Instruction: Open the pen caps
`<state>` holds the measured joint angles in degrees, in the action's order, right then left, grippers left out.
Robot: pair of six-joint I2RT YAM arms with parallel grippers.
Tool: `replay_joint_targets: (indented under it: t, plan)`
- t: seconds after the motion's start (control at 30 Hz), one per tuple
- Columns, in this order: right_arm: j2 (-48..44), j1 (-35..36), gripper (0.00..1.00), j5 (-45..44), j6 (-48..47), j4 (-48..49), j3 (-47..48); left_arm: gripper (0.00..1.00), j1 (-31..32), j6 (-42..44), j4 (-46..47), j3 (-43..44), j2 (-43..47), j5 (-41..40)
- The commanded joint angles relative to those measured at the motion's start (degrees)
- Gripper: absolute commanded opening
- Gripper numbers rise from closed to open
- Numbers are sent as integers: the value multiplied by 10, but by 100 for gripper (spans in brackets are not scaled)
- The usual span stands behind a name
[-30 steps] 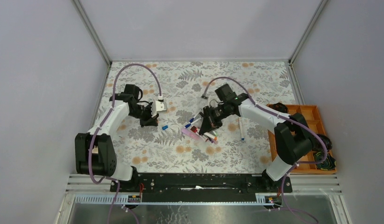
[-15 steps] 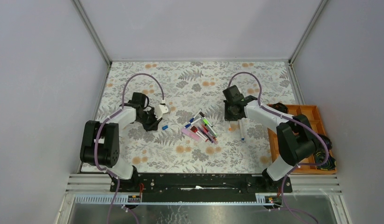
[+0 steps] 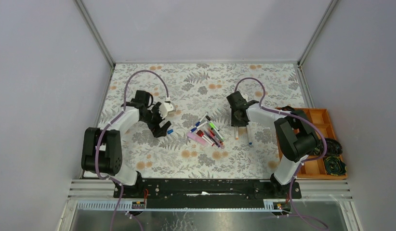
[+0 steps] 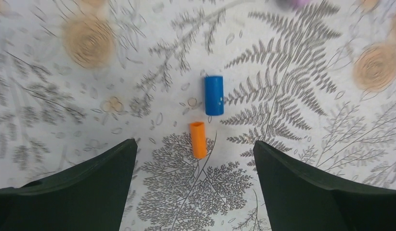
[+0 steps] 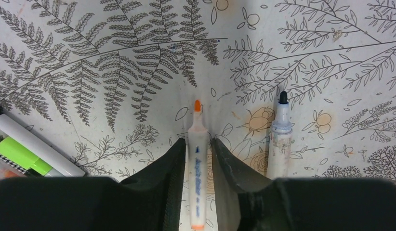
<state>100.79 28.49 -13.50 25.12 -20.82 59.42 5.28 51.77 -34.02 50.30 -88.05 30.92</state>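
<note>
Two loose caps lie on the flower-patterned table [image 3: 186,166] beneath the left claw [image 3: 160,127], whose jaws stand wide apart and hold nothing. Seen from the left wrist, the blue cap [image 4: 214,95] lies just beyond the orange cap [image 4: 198,139]. The pair are nearly end to end but not quite touching, and only the orange one reaches into the gap between the two dark fingers [image 4: 90,185]. From above only the blue cap shows, just beside the claw on the side toward the middle of the table.

Across the table, the right claw [image 5: 197,147] points down over an orange-tipped pen [image 5: 196,126] that lies uncapped between its jaws. The jaws are only slightly apart, with a thin gap showing on each side of the barrel. Just beside it, and parallel, lies a second uncapped pen [image 5: 281,130] with a dark tip.

Between the two arms, a heap of pens [image 3: 206,132] with green, red, blue and pink ends lies fanned on the cloth. An orange tray [image 3: 315,111] sits at the table's right edge.
</note>
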Motion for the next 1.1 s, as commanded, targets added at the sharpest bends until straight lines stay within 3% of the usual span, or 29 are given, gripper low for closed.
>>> replay_joint_targets:
  t: [0.0, 0.37, 0.6, 0.8, 1.07]
  plan:
    - [5, 3, 34, -5, 0, 2, -2, 98, 1, -27, -59, 65, 31, 57]
    - [-76, 17, 36, -21, -14, -22, 17, 99, -4, -130, -154, 208, 73, 73]
    - [-68, 95, 34, 62, -55, 0, 47, 98, -6, -200, -122, 216, 113, 71]
    - [-22, 105, 31, 126, -69, 23, 54, 99, -6, -242, -92, 216, 108, 52]
    - [11, 108, 31, 126, -75, 25, 49, 98, -6, -233, -100, 201, 123, 48]
